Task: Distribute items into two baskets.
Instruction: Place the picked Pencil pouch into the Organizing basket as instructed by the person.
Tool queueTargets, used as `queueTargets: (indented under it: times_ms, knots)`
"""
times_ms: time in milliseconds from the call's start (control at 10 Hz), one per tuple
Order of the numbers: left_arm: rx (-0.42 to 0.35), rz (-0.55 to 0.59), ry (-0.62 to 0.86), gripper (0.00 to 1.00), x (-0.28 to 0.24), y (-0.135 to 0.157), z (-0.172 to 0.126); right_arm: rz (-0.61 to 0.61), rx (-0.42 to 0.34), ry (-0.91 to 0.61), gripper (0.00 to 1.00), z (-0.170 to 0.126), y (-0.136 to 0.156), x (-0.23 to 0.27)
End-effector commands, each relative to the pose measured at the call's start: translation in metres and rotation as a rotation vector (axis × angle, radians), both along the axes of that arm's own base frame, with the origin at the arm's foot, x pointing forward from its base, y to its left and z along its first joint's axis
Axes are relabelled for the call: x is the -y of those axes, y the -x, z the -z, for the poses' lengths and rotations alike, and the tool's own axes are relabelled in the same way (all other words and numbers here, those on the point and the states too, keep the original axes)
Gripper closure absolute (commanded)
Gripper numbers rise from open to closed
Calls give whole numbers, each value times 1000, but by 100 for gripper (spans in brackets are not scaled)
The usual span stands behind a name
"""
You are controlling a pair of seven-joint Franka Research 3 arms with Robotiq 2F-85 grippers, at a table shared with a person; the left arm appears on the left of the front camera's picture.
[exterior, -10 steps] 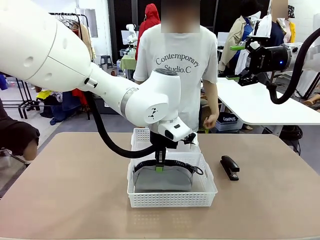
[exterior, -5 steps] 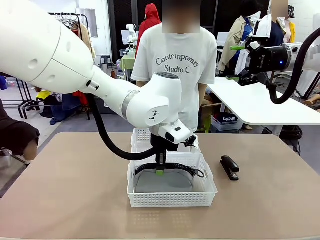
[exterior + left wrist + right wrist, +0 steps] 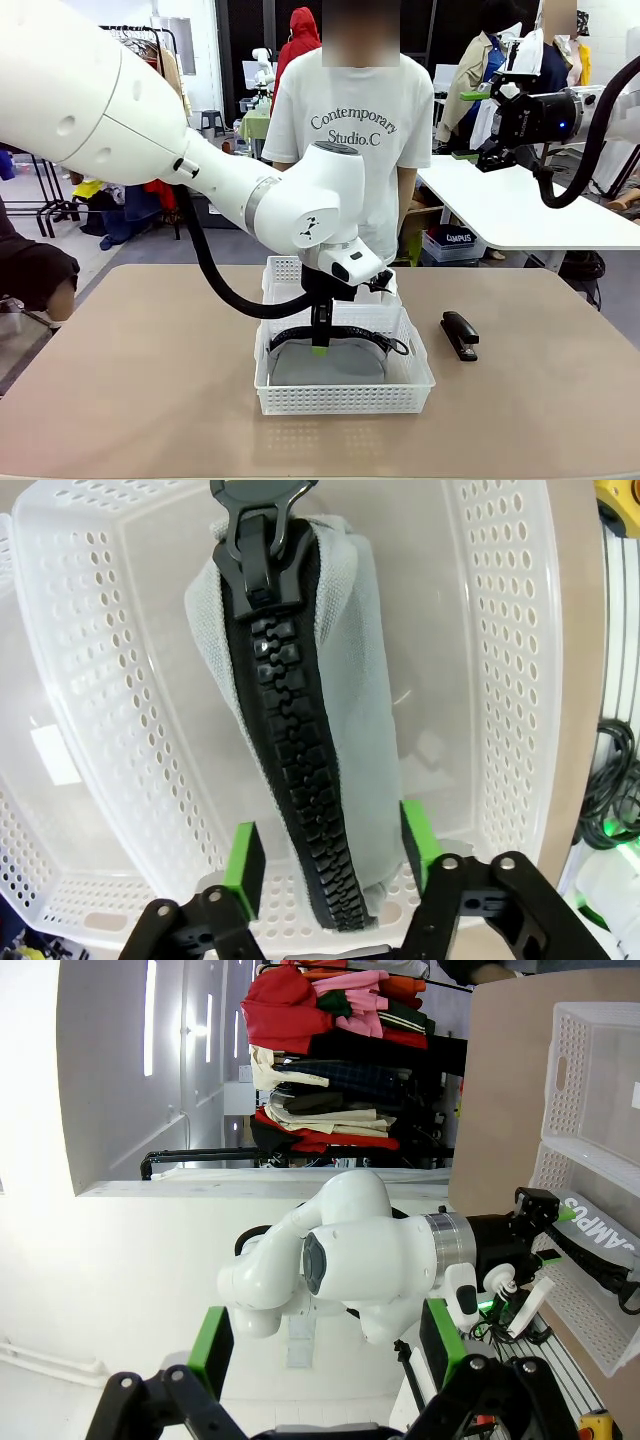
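Fingers of the left arm (image 3: pixel 319 340) are standing open over the flat grey fabric pouch with the black zipper (image 3: pixel 350 730). One green pad (image 3: pixel 245 865) is sitting on each side of the pouch's near end, and they are not squeezing it. The pouch is lying inside the nearer white plastic basket with holes in its sides (image 3: pixel 345 400), zipper edge facing up. Its long side is running left to right across the basket. In the wrist view the zipper is running straight away from the fingers.

A second ago those fingers were pinching the pouch. Fingers of the right arm (image 3: pixel 212 1345) are hanging wide open, holding nothing. The small black stapler (image 3: pixel 459 334) is lying on the table (image 3: pixel 150 350), same spot as before.
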State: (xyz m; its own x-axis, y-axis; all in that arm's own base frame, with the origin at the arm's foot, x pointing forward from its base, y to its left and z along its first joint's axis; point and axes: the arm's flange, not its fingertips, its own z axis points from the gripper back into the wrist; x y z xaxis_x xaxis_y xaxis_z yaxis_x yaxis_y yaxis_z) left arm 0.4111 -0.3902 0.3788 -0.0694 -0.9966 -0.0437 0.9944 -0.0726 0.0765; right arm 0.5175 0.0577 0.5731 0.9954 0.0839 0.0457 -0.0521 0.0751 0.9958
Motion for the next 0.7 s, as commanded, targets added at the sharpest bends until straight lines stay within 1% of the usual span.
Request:
queueTargets:
  times_ms: [0, 400, 600]
  knots:
    - [-14, -11, 0, 0, -2, 2, -9, -3, 4, -2, 0, -2, 1, 0]
    - [-32, -40, 22, 0, -6, 1, -17, -3, 4, -2, 0, -2, 1, 0]
    - [-27, -38, 28, 0, -7, 1, -22, -3, 4, -2, 0, -2, 1, 0]
